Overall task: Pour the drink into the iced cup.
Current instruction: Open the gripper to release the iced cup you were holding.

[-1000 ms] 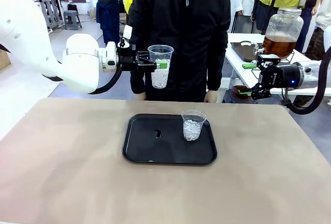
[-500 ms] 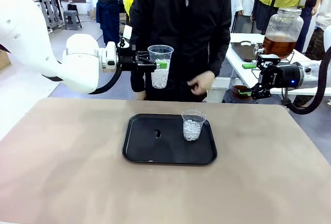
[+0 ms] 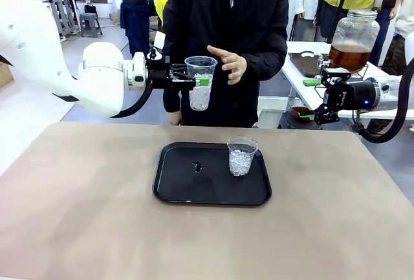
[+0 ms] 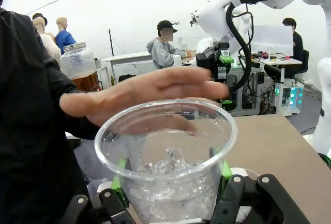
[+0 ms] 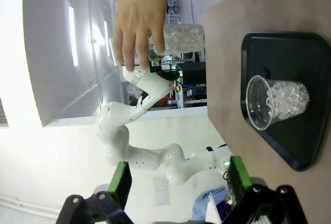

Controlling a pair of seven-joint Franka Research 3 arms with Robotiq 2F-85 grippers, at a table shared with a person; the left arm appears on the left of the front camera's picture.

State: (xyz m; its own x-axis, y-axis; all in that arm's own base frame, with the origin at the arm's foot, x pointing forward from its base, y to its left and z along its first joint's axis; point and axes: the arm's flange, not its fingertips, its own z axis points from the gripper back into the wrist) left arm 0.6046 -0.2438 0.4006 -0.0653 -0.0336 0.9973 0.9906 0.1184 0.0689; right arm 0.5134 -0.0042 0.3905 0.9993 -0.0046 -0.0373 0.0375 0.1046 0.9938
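An iced cup point(image 3: 200, 83) is held aloft by the left gripper point(image 3: 196, 81), above the table's point(image 3: 77, 215) far edge and left of its middle. It is upright, and in the left wrist view the green pads are seen pinched against its clear wall on both sides, below the rim. And there is a hand in play: the person's hand point(image 3: 228, 64) is raised just beside that cup, on its right, with the fingers stretched toward the rim, though whether the plastic is touched cannot be told. Over to the tray point(image 3: 169, 193): black and shallow, it is laid flat at the table's middle, and a second iced cup point(image 3: 241, 156) is stood upright near its far right corner, apart from everything else. A small dark speck point(image 3: 197, 167) is seen on the tray floor, left of that cup; what it is cannot be made out. Now the right gripper point(image 3: 309, 99): it is hung in the air beyond the table's far right corner, jaws spread wide with nothing between them, as is shown plainly in the right wrist view. The drink point(image 3: 349, 58), amber-brown, is found in the lower part of the glass dispenser jar point(image 3: 354, 31), which is set on a white side table point(image 3: 292, 48) behind that gripper, well apart from both cups.
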